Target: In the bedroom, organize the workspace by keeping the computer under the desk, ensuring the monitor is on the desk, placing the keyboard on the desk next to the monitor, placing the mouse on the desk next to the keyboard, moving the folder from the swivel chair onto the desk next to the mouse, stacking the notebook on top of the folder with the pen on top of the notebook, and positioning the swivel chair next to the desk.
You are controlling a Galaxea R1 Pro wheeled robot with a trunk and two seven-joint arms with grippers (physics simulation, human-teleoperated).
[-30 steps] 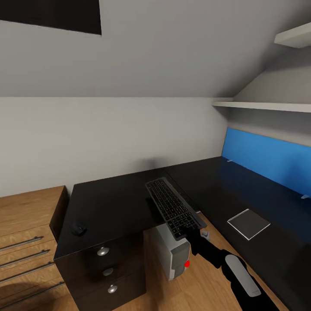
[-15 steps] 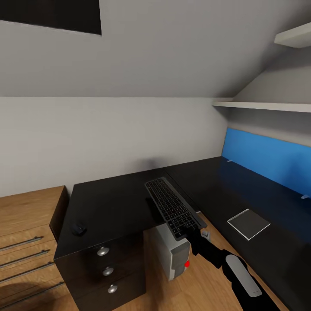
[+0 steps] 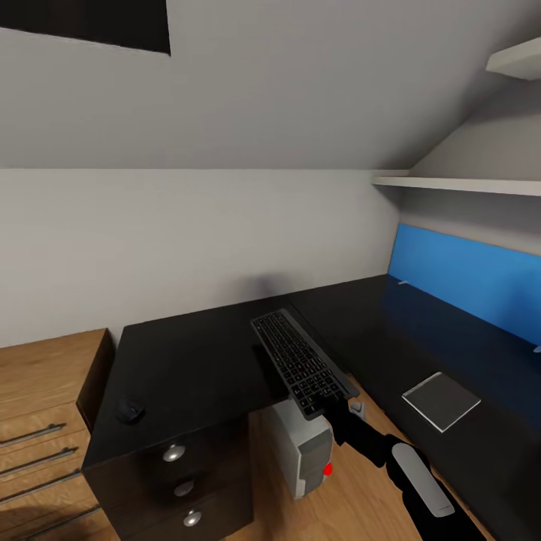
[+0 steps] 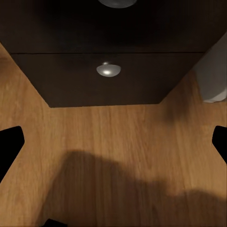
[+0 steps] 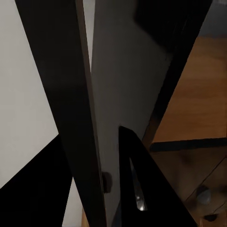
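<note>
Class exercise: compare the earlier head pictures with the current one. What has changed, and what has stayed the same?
The whole picture has shifted slightly, so the camera moved, not the objects. The right gripper still holds the keyboard by its near end, over the desk edge above the computer. The mouse and notebook stay put on the desk.

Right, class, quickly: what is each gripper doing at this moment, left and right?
Left gripper: open, holding nothing, above the wooden floor.
Right gripper: shut on the keyboard, gripping its near end.
</note>
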